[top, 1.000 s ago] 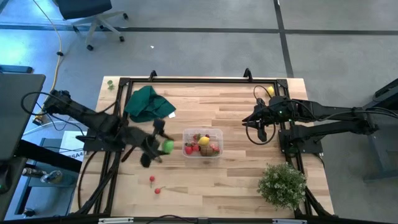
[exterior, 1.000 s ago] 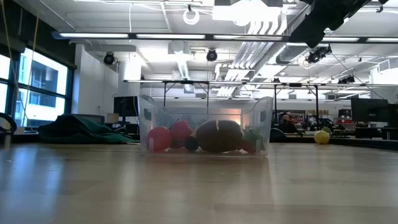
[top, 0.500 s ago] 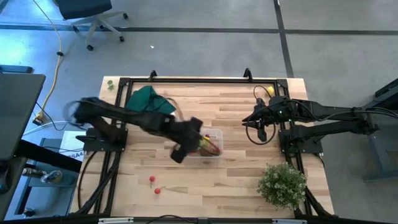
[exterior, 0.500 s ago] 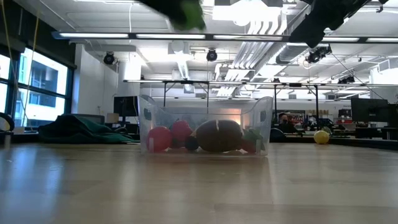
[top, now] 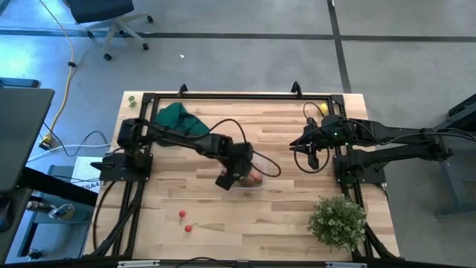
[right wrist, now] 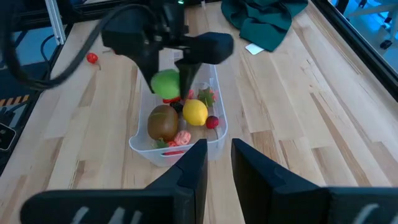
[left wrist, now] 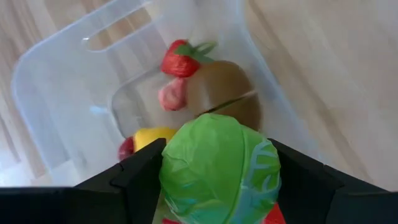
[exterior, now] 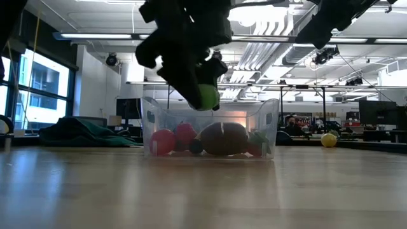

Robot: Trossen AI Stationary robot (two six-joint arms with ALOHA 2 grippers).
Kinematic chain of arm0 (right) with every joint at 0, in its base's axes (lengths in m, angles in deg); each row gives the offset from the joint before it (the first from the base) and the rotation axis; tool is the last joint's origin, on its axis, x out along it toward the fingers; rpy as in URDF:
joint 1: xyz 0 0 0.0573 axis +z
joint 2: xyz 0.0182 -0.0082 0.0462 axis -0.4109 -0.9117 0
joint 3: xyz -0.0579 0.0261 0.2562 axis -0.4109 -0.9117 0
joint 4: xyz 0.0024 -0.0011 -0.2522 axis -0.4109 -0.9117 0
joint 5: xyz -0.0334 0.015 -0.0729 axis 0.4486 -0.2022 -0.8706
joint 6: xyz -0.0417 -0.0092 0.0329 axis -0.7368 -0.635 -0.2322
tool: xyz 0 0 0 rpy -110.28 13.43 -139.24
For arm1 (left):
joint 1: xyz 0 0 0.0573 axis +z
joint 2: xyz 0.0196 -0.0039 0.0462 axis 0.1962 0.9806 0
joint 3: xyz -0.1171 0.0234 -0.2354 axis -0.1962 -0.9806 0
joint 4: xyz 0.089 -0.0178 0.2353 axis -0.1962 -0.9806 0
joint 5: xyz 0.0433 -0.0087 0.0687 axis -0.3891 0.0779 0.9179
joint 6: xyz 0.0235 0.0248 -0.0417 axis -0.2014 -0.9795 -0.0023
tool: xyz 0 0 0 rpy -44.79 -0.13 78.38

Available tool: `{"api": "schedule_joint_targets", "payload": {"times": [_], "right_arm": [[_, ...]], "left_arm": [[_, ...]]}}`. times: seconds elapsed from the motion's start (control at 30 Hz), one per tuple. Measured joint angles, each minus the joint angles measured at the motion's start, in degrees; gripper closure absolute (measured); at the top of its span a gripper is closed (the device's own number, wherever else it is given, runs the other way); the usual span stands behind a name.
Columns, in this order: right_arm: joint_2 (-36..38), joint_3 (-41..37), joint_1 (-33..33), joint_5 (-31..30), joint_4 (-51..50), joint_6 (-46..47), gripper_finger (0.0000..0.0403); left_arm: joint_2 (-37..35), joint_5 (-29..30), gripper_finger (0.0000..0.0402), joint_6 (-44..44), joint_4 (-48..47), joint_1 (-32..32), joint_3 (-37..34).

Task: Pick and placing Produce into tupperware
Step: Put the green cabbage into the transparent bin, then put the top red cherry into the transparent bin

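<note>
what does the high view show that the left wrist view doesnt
Only the high view shows the right gripper waiting just right of the table's middle, the green cloth, the leafy plant, two small red pieces loose on the wood, and a yellow piece at the back right.

Only the left wrist view shows the green cabbage held between the fingers, and the contents: a strawberry and a brown kiwi.

Both show the left gripper over the clear tub on the wooden table.
</note>
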Motion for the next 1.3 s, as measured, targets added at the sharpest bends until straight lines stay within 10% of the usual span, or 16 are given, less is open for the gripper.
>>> {"api": "schedule_joint_targets", "payload": {"times": [1.3], "right_arm": [[0.0, 0.0, 0.0, 0.0, 0.0, 0.0, 0.034]], "left_arm": [[2.6, -3.4, 0.0115, -2.3, -0.9, 2.1, 2.3]]}}
